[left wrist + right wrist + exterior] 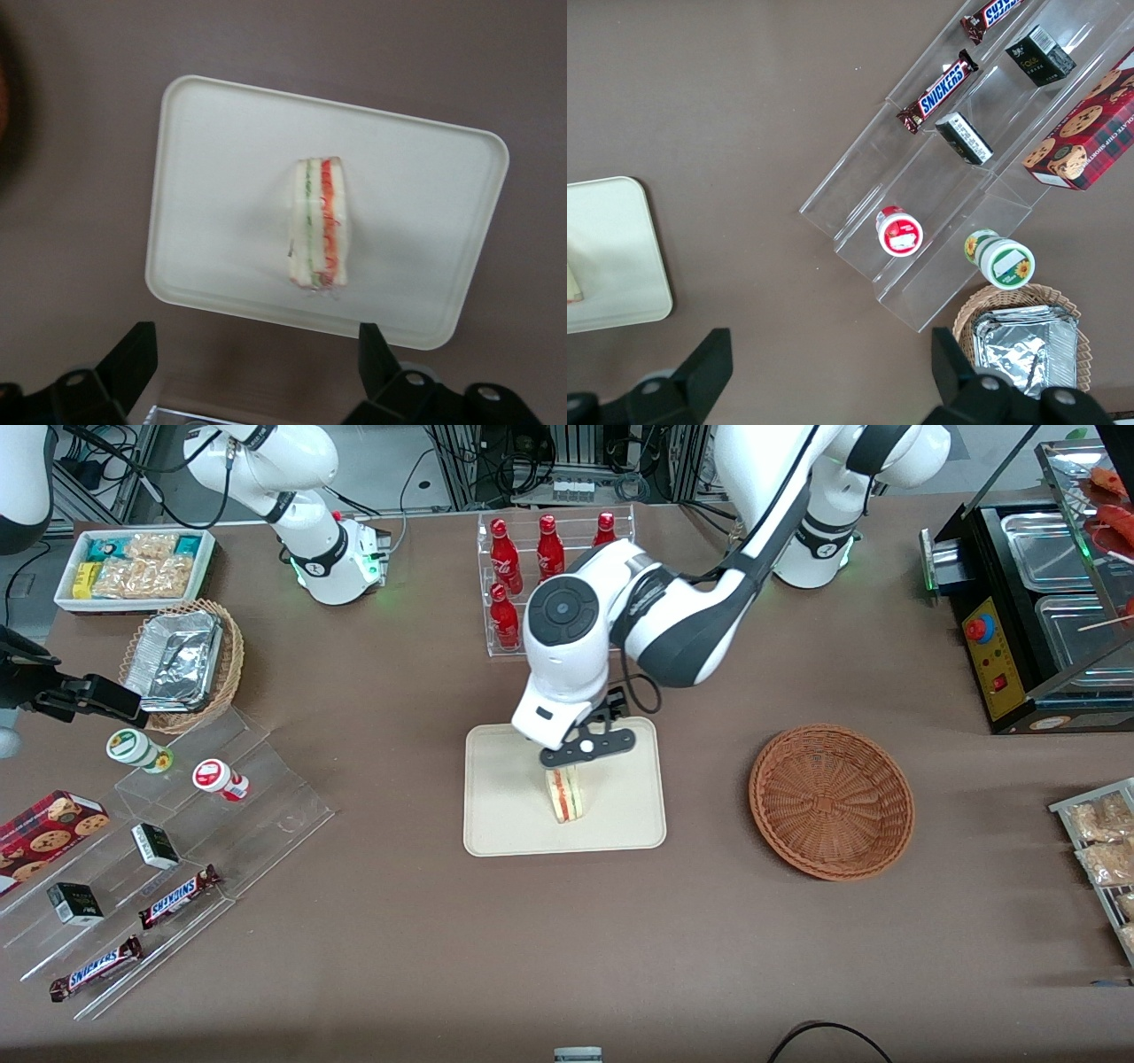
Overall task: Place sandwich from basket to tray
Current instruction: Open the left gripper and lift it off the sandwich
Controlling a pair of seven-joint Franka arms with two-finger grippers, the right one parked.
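Observation:
The sandwich [567, 795] stands on its edge near the middle of the cream tray [500, 819], with its red and green filling layers facing the front camera. In the left wrist view the sandwich [317, 226] rests on the tray [221, 168] with nothing touching it. My gripper [578, 758] hangs well above the sandwich, over the part of the tray farther from the front camera. The gripper [252, 363] is open, its black fingers [133, 359] spread wide with nothing between them. The reddish-brown basket [831, 802] sits empty beside the tray, toward the working arm's end.
A clear rack of red bottles [542, 558] stands farther from the front camera than the tray. A stepped acrylic display [177, 850] with snack bars, a tan basket of foil trays [182, 662] and a white snack box [133, 567] lie toward the parked arm's end. A black appliance [1036, 611] stands toward the working arm's end.

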